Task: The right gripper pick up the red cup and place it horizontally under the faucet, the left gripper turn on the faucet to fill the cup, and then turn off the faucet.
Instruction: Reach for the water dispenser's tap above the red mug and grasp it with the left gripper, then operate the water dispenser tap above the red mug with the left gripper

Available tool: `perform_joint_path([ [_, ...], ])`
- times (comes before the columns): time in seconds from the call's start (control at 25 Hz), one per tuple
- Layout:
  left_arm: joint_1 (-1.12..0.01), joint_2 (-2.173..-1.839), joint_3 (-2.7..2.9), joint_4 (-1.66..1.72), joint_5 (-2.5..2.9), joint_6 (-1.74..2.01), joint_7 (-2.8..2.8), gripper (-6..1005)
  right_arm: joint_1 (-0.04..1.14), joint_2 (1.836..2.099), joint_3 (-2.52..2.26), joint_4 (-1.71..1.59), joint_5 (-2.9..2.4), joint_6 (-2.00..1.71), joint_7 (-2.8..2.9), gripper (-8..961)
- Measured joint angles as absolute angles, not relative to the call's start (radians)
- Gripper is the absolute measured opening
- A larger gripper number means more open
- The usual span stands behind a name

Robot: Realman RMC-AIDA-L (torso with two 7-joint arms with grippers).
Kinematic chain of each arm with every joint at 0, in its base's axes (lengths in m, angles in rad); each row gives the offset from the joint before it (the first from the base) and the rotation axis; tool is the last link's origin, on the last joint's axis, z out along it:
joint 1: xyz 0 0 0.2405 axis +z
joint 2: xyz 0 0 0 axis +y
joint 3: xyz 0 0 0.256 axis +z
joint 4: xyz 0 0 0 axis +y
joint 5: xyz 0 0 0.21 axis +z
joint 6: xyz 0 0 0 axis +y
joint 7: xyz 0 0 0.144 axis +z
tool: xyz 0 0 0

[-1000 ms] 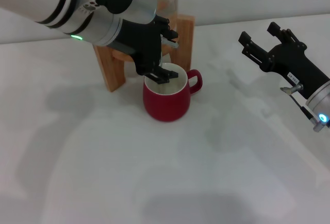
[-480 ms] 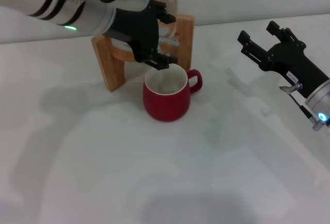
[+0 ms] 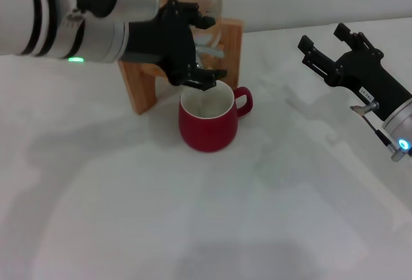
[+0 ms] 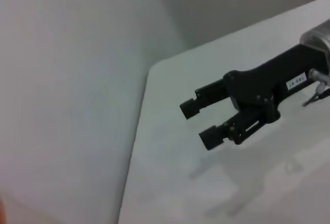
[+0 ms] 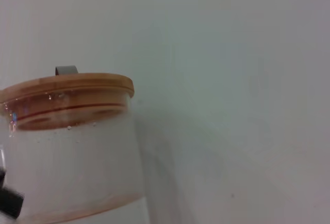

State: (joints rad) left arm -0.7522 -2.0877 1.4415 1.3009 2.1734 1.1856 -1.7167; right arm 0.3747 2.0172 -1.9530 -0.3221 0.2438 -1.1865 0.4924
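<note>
The red cup stands upright on the desk under the faucet, where the left gripper, fingers wide apart, seems busy with the lever step and next must shut it, while the right gripper waits open far right

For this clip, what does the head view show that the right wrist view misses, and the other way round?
Only the head view shows the rounded dark red ceramic cup standing upright below the chrome faucet, the wooden stand, the left gripper just above the cup's rim, and the open right gripper hanging apart at the right.

Only the right wrist view shows the jar's round wooden lid.

Both show the glass dispenser jar and the white wall behind it.
</note>
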Motion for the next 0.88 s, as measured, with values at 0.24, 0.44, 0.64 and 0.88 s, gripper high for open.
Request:
perform_joint_path([
  [0.24, -0.65, -2.088, 1.523, 1.341, 2.147, 1.106, -1.756, 834, 0.375, 2.017, -1.955, -0.325, 0.244, -1.191, 0.493, 873],
  [0.44, -0.6, -2.089, 1.533, 1.345, 2.075, 1.077, -1.76, 834, 0.374, 2.017, -1.956, -0.327, 0.244, -1.197, 0.494, 872],
  [0.64, -0.548, -2.089, 1.572, 1.358, 2.034, 1.022, -1.795, 834, 0.374, 2.017, -1.956, -0.327, 0.244, -1.2, 0.497, 872],
  [0.88, -0.494, -2.089, 1.6, 1.359, 1.975, 0.984, -1.812, 838, 0.374, 2.016, -1.956, -0.327, 0.244, -1.21, 0.497, 872],
])
